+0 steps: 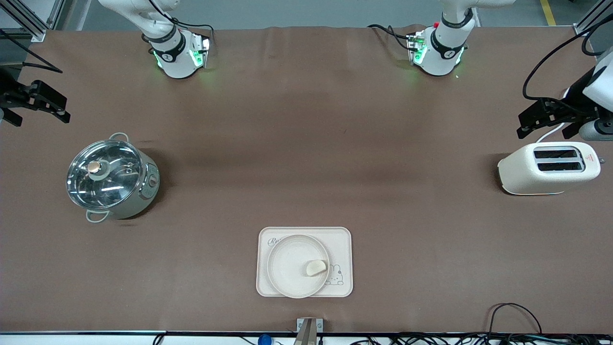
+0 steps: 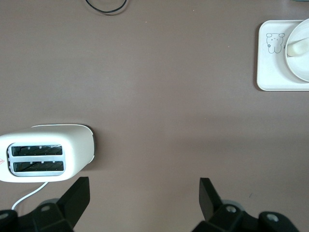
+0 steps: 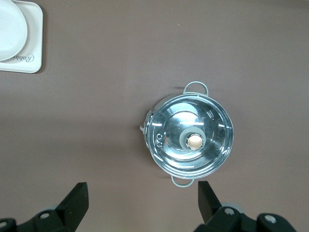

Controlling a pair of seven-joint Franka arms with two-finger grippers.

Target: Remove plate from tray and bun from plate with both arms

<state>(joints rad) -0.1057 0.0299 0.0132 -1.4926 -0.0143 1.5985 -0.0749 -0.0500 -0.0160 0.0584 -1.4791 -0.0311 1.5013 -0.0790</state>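
Observation:
The round cream-white plate (image 1: 293, 268) lies on the rectangular cream tray (image 1: 342, 239) near the table's front edge. The pale half-moon bun (image 1: 316, 267) lies on the plate, at its side toward the left arm's end. In the left wrist view the plate (image 2: 301, 65) and the bun (image 2: 298, 46) show at the frame's edge; the right wrist view shows part of the plate (image 3: 9, 29). My left gripper (image 1: 550, 120) is open and empty, up over the table by the toaster; it also shows in its wrist view (image 2: 144, 195). My right gripper (image 1: 36, 103) is open and empty at the right arm's end, and shows in its wrist view (image 3: 143, 199).
A white two-slot toaster (image 1: 548, 167) stands at the left arm's end. A steel pot with a glass lid (image 1: 111, 176) stands at the right arm's end. Cables (image 1: 515, 316) lie along the front edge.

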